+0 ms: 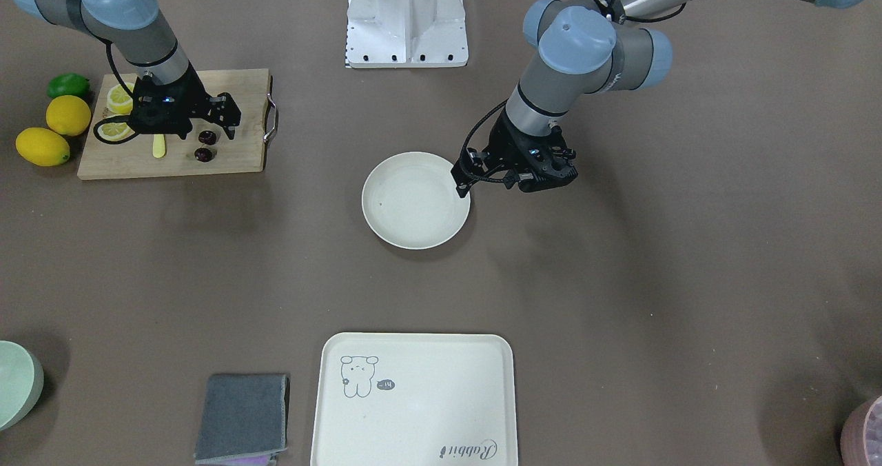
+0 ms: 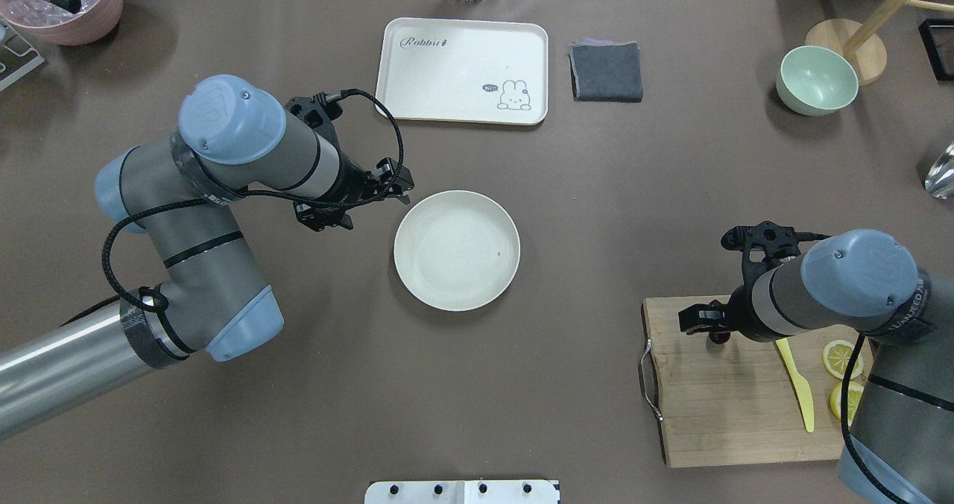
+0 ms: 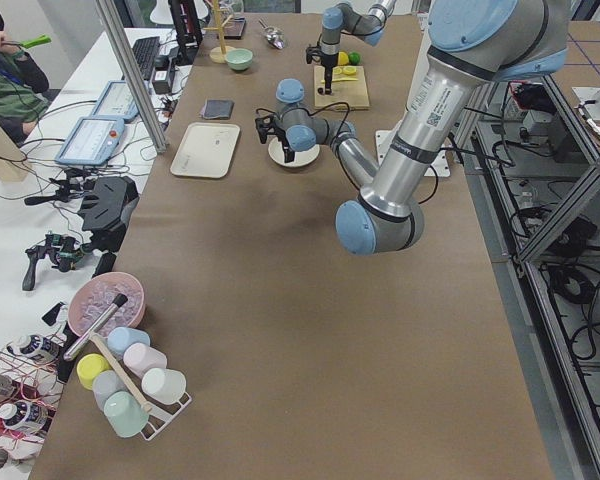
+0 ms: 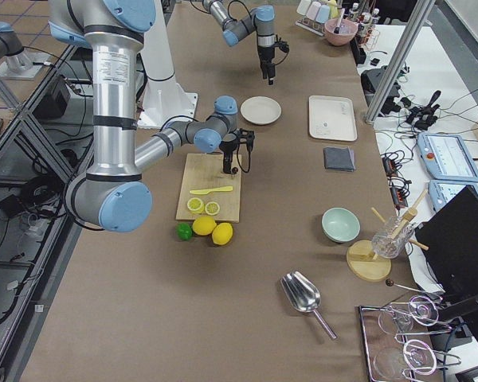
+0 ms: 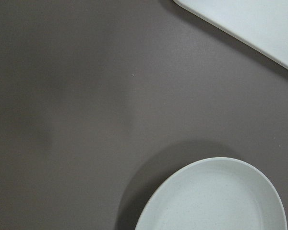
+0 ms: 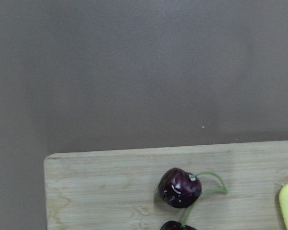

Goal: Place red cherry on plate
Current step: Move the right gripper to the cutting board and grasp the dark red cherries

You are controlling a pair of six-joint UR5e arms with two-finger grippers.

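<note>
The red cherry [image 1: 206,138] is a dark maroon pair joined by a thin green stem, lying on the wooden cutting board [image 1: 172,166]. It also shows in the right wrist view, where the cherry [image 6: 179,187] sits near the board's corner. My right gripper [image 1: 229,116] hangs open just above and beside it, holding nothing. The plate [image 1: 416,200] is round, cream-white and bare at the table's middle. My left gripper [image 1: 462,182] hovers at the plate's rim; its fingers are open and hold nothing. The plate's edge [image 5: 216,196] fills the lower part of the left wrist view.
On the board lie a yellow knife [image 1: 159,145] and lemon slices [image 1: 118,98]. Two lemons [image 1: 67,114] and a lime [image 1: 68,85] sit beside it. A cream tray [image 1: 413,397], a grey cloth [image 1: 242,416] and a pale green bowl [image 1: 15,383] stand along the operators' side.
</note>
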